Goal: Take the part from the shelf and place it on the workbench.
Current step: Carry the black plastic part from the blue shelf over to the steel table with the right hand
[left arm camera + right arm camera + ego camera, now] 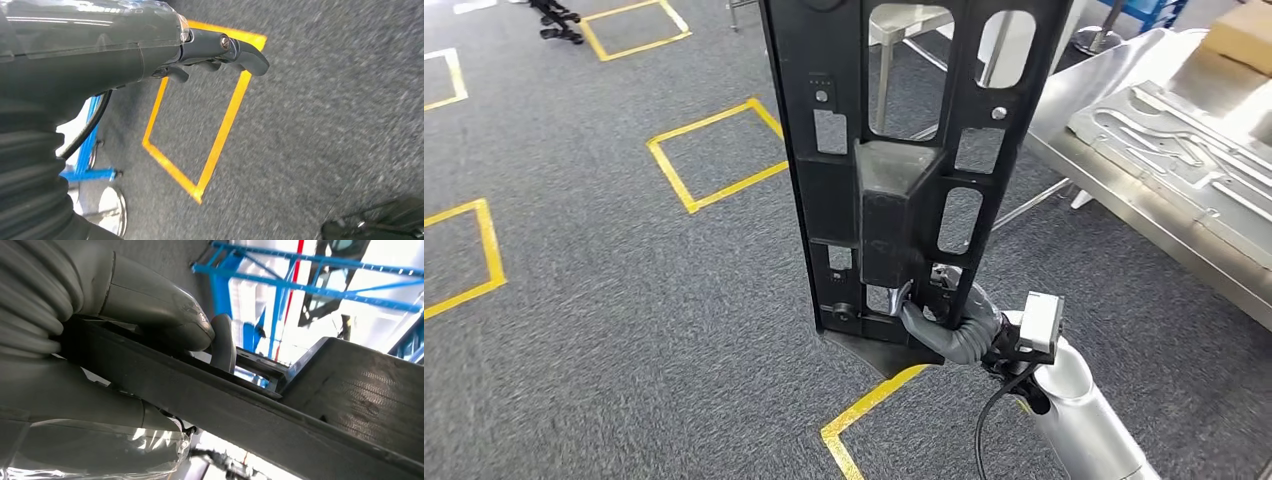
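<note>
A long black plastic part (894,200) with several cut-outs and a boxy middle stands upright in the head view, over the grey carpet. My right hand (939,325) grips it at its lower end, fingers hooked through an opening. In the right wrist view the hand (150,310) wraps the part's edge (350,390), with a dark finger (223,342) over the rim. The metal workbench (1144,215) lies to the right of the part. My left hand (215,50) hangs over the floor and holds nothing, its fingers loosely bent.
A stamped silver panel (1184,140) and a cardboard box (1239,35) lie on the workbench. Yellow tape squares (714,155) mark the carpet. A blue wheeled frame (85,170) stands near my left side. Metal table legs (904,50) show behind the part.
</note>
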Controlling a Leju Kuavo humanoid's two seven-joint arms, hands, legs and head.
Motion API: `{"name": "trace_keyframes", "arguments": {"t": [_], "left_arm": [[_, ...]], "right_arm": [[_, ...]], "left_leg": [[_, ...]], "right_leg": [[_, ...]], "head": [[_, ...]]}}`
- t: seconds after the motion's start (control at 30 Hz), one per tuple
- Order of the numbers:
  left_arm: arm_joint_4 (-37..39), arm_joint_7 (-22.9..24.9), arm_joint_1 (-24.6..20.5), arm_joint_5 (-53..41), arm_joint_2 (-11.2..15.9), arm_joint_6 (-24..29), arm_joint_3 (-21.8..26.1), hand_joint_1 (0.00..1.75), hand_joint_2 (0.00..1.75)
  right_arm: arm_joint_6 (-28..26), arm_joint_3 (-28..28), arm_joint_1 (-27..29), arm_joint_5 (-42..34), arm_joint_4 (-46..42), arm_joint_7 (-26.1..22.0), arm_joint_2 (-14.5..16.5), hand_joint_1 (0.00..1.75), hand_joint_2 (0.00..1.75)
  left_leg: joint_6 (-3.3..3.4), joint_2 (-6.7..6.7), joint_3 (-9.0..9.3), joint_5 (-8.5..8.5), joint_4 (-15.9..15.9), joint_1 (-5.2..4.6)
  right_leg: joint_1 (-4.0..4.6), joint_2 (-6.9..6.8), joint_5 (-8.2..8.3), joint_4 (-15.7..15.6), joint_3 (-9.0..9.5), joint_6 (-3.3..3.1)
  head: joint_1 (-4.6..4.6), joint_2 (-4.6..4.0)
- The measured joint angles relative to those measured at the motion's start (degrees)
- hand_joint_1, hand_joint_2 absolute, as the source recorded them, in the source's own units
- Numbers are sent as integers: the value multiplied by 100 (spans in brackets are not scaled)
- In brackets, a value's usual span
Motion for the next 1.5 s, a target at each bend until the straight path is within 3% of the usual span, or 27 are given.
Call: {"name": "trace_keyframes", "arguments": {"t": [0.03, 0.07, 0.13, 0.2, 0.27, 0.33, 0.37, 0.43, 0.47, 0.5, 0.57, 0.63, 0.7, 0.77, 0.8, 0.87, 0.93, 1.0, 1.07, 1.13, 1.2, 1.27, 1.33, 1.37, 1.4, 1.43, 1.5], "left_arm": [[1, 13, 2, -4, -7, -10, 0, 0, 175], [1, 27, 2, -9, -14, -24, 0, 0, 175], [1, 63, -2, -31, -26, -64, 0, 0, 175], [1, 89, 0, -53, -42, -100, 0, 0, 175], [1, 80, 9, -65, -54, -98, 0, 0, 175], [1, 33, 18, -81, -52, -64, 0, 0, 175], [1, -2, 17, -91, -47, -40, 0, 0, 175], [1, -69, 6, -104, -40, -1, 0, 0, 175], [1, -89, 2, -107, -39, 9, 0, 0, 175], [1, -102, 1, -108, -38, 15, 0, 0, 175], [1, -107, -3, -108, -32, 20, 0, 0, 175], [1, -108, -15, -108, -25, 28, 0, 0, 175], [-1, -123, -22, -108, -14, 46, 0, 0, 175], [-1, -161, -19, -108, 0, 78, 0, 0, 175], [-1, -177, -16, -109, 9, 91, 0, 0, 175], [-1, -193, -13, -112, 28, 101, 0, 0, 175], [-1, -186, -19, -123, 40, 97, 0, 0, 175], [-1, -161, -16, -134, 47, 87, 0, 0, 175], [-1, -121, -9, -137, 49, 74, -1, 0, 175], [-1, -88, -15, -134, 48, 60, -1, 0, 175], [-1, -73, -17, -132, 44, 42, -1, 0, 175], [-1, -70, -5, -132, 37, 29, -1, 0, 175], [-1, -69, 13, -132, 33, 27, 0, 0, 175], [-1, -68, 18, -132, 33, 27, 0, 0, 175], [-1, -68, 17, -132, 33, 27, 0, 0, 175], [-1, -68, 14, -132, 31, 27, 0, 0, 175], [-1, -60, 10, -131, 21, 18, 0, 0, 175]], "right_arm": [[-11, 5, -16, -2, 6, 6, 0, 175, 175], [-23, 9, -24, -4, 10, 14, 0, 175, 175], [-50, 12, -19, -8, 11, 30, 10, 175, 175], [-89, 10, -16, -27, 9, 35, 20, 175, 175], [-131, 19, 0, -68, 9, 31, 23, 175, 175], [-170, 42, 47, -107, 11, 9, 25, 175, 175], [-189, 56, 72, -121, 12, -8, 25, 175, 175], [-225, 85, 101, -143, 11, -37, 25, 175, 175], [-235, 96, 105, -151, 9, -46, 25, 175, 175], [-242, 105, 104, -158, 7, -53, 25, 175, 175], [-245, 118, 106, -173, 5, -60, 25, 175, 175], [-245, 126, 119, -180, 3, -61, 25, 175, 175], [-244, 133, 119, -189, -4, -69, 22, 175, 175], [-243, 146, 118, -200, -7, -83, 8, 175, 175], [-242, 153, 125, -203, -2, -90, 1, 175, 175], [-242, 162, 151, -206, 5, -110, -4, 175, 175], [-244, 162, 173, -206, 6, -138, -4, 175, 175], [-248, 156, 192, -202, 1, -162, -4, 175, 175], [-251, 144, 219, -193, -14, -182, -5, 175, 175], [-251, 123, 264, -187, -33, -197, -3, 175, 175], [-249, 95, 294, -186, -49, -207, 9, 175, 175], [-249, 78, 299, -186, -58, -212, 29, 175, 175], [-249, 77, 319, -186, -57, -213, 42, 175, 175], [-247, 76, 331, -185, -56, -213, 44, 175, 175], [-247, 75, 339, -185, -56, -212, 44, 175, 175], [-247, 73, 341, -186, -57, -213, 44, 175, 175], [-246, 68, 331, -185, -65, -213, 44, 175, 175]], "left_leg": [[28, -100, 50, 22, -129, 7], [67, -110, 57, 7, -145, -5], [161, 29, 72, 37, -177, -18], [240, 178, 97, 69, -234, -14], [283, 325, 103, 69, -251, -36], [303, 477, 101, 54, -249, -67], [309, 549, 105, 45, -249, -81], [309, 685, 134, 24, -250, -110], [300, 747, 153, 9, -251, -129], [285, 807, 169, -5, -251, -143], [243, 925, 193, -26, -257, -153], [187, 1020, 226, -52, -262, -148], [124, 833, 163, -200, -65, -139], [74, 537, -143, -537, 582, -120], [57, 474, -344, -698, 982, -112], [30, 451, -560, -727, 1356, -93], [18, 392, -366, -347, 869, -65], [32, 143, -43, -45, 143, -20], [82, 8, 77, 2, -138, -14], [159, 126, 81, 29, -168, -33], [237, 251, 104, 62, -221, -26], [284, 378, 113, 70, -249, -28], [299, 514, 106, 60, -248, -43], [301, 584, 108, 53, -247, -49], [300, 653, 115, 44, -247, -54], [295, 717, 130, 34, -248, -60], [268, 832, 171, 6, -247, -84]], "right_leg": [[-4, 55, -1, 19, -31, 37], [-12, 113, 10, 23, -58, 77], [-34, 152, 17, 22, -88, 146], [-19, -81, -148, 281, -220, 184], [-6, -376, -494, 977, -556, 200], [-10, -468, -681, 1573, -846, 203], [-8, -486, -630, 1595, -853, 192], [22, -600, -274, 950, -500, 125], [67, -760, -135, 536, -271, 68], [110, -896, -35, 197, -91, 17], [181, -1010, -24, -31, 12, -50], [162, -854, 18, -81, 21, -80], [105, -718, 69, -159, 59, -115], [75, -590, 92, -190, 72, -138], [72, -517, 94, -184, 67, -146], [65, -357, 89, -163, 64, -141], [49, -191, 68, -114, 64, -110], [42, -42, 32, -39, 36, -54], [33, 79, 26, 3, -20, 18], [13, 160, 43, -3, -55, 93], [18, -46, -68, 156, -137, 150], [22, -364, -393, 756, -422, 190], [5, -466, -672, 1485, -781, 215], [0, -481, -679, 1636, -856, 218], [2, -501, -570, 1536, -802, 211], [10, -546, -383, 1214, -630, 190], [70, -818, -63, 373, -172, 108]], "head": [[0, 0], [0, 0], [0, 0], [0, 0], [0, 0], [0, 0], [0, 0], [0, 0], [0, 0], [0, 0], [0, 0], [0, 0], [0, 0], [0, 0], [0, 0], [-1, 0], [-1, 0], [0, 0], [-1, 0], [-1, 0], [0, 0], [0, 0], [0, 0], [0, 0], [0, 0], [0, 0], [0, 0]]}}
